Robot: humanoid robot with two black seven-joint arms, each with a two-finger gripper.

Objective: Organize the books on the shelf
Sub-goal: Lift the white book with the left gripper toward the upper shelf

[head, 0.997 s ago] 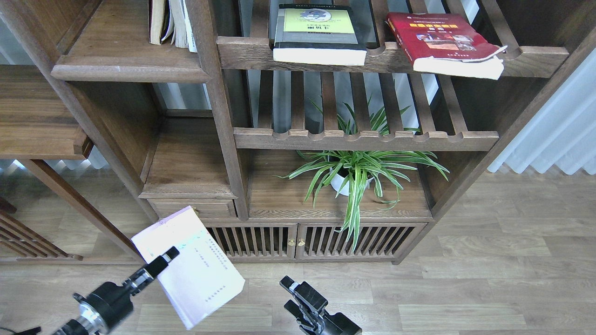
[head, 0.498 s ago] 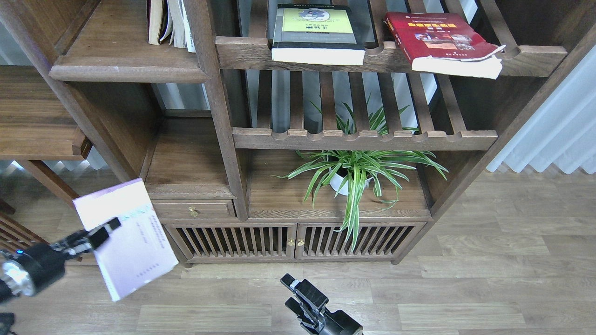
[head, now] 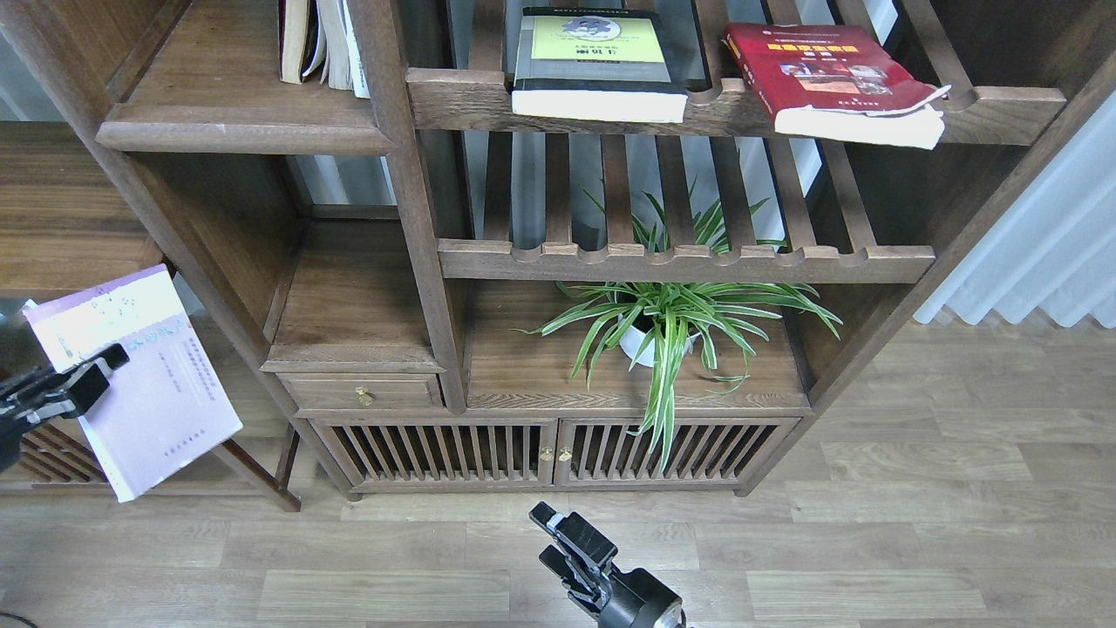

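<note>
Head view: the left gripper (head: 91, 371) comes in from the edge at about nine o'clock and is pinching the lavender-white book (head: 144, 384) at its left edge — the book hangs tilted in the air, in front of the low side furniture and well below the shelf (head: 235, 122). That shelf sits at about eleven o'clock, a solid dark-brown board with a thick rounded front edge, and a few upright books (head: 318, 39) already stand at its back right.

The black-grey book (head: 597, 61) lies flat on the upper slatted rack (head: 724, 109) near twelve o'clock, and the red book (head: 828, 78) lies flat at about one o'clock, its pages overhanging the front rail.

The right gripper (head: 558, 532) waits low at six o'clock over the floor, holding nothing; its fingers are spread wide open.

The step in hand looks like carrying the first book toward the shelf. The next move calls for lifting it toward eleven o'clock, turning it upright — then clearing the board's front edge and the post (head: 392, 174) beside it before setting it down.
</note>
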